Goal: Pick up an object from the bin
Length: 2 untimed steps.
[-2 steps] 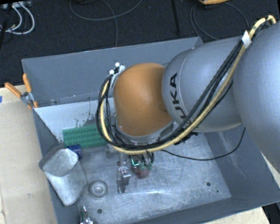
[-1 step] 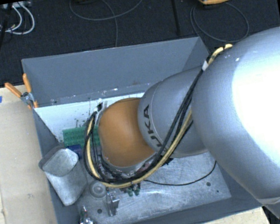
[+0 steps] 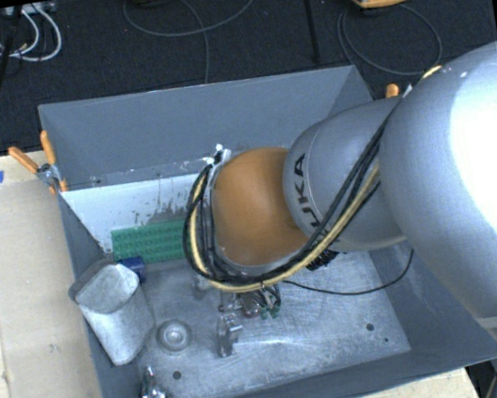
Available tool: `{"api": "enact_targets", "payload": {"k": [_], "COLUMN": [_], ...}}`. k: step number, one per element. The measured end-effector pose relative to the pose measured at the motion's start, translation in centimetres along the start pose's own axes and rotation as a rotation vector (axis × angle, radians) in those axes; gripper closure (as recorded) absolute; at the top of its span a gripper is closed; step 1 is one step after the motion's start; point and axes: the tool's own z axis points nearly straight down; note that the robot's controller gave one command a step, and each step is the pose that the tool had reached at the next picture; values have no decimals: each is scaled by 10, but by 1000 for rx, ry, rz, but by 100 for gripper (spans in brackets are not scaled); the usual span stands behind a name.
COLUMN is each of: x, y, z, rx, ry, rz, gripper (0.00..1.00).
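Note:
My gripper (image 3: 226, 332) hangs low over the middle of the bin floor, under the arm's wrist. A small clear round cap (image 3: 172, 334) lies just to its left, apart from it. Further left a clear plastic cup (image 3: 111, 310) lies on its side with its mouth towards the bin's back. A green ridged block (image 3: 150, 242) rests behind it, against the back left slope, partly hidden by the arm. A small blue piece (image 3: 137, 269) peeks out between the cup and the green block.
A crumpled ball of foil (image 3: 155, 397) sits in the front left corner. The arm with its orange cover and cables hides the middle and back right of the bin. Bare scratched floor shows at the front right.

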Motion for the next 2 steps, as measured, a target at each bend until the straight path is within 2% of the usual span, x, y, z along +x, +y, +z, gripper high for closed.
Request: {"api": "enact_targets", "payload": {"k": [1,2], "x": [9,-20], "y": [68,78], "z": [-4,-59], "rx": [-2,-1], "ry": [4,0], "rz": [-167,-340], "gripper": [0,0]}}
